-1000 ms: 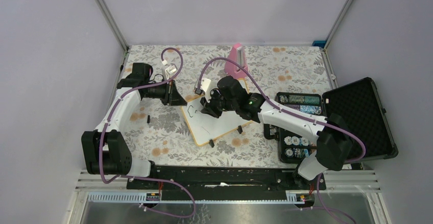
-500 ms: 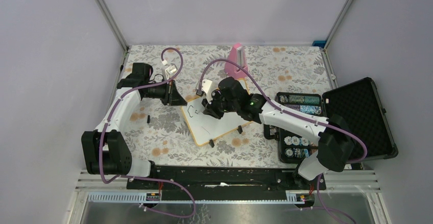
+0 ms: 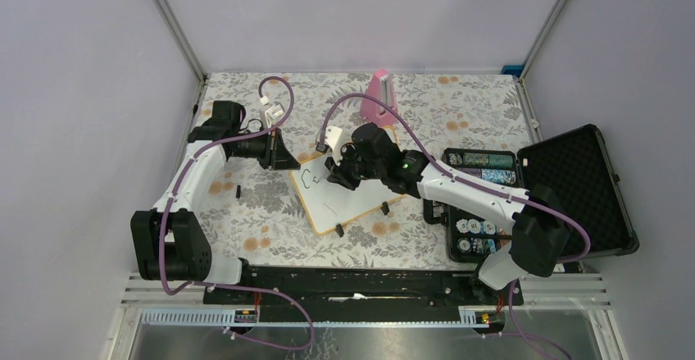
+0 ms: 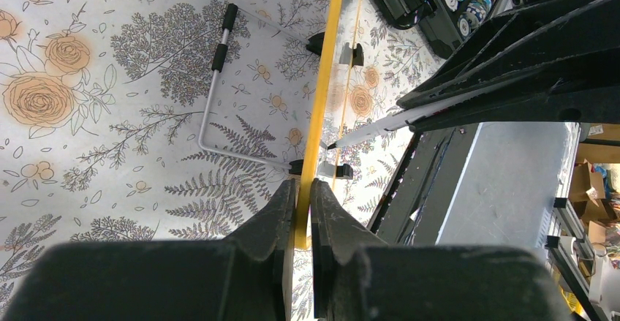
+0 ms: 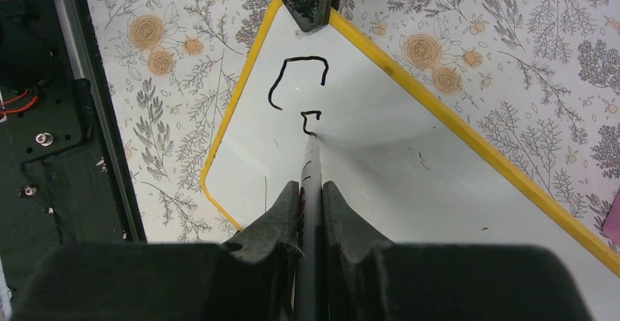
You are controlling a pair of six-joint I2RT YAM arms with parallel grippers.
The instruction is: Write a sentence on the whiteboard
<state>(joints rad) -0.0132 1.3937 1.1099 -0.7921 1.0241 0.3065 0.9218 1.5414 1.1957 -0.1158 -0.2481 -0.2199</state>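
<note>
The counter [image 3: 459, 97] is covered in a floral print of ferns and orange roses. Near its middle the whiteboard [image 3: 344, 204] sits skewed, propped on small black feet [image 3: 385, 208] and a bent wire stand [image 4: 212, 91]. An open black case [image 3: 574, 188] lies at the right, a pink object [image 3: 379, 97] stands toward the back, and a small black piece [image 3: 238, 190] lies left of the board.

White whiteboard [image 5: 409, 189], yellow rim. Black marker strokes [image 5: 296, 80]. Pale tablecloth [image 4: 110, 116], grey ferns, orange roses. Black case [image 3: 578, 184] right. Pink object [image 3: 380, 96] far. Purple cables [image 3: 283, 89].
</note>
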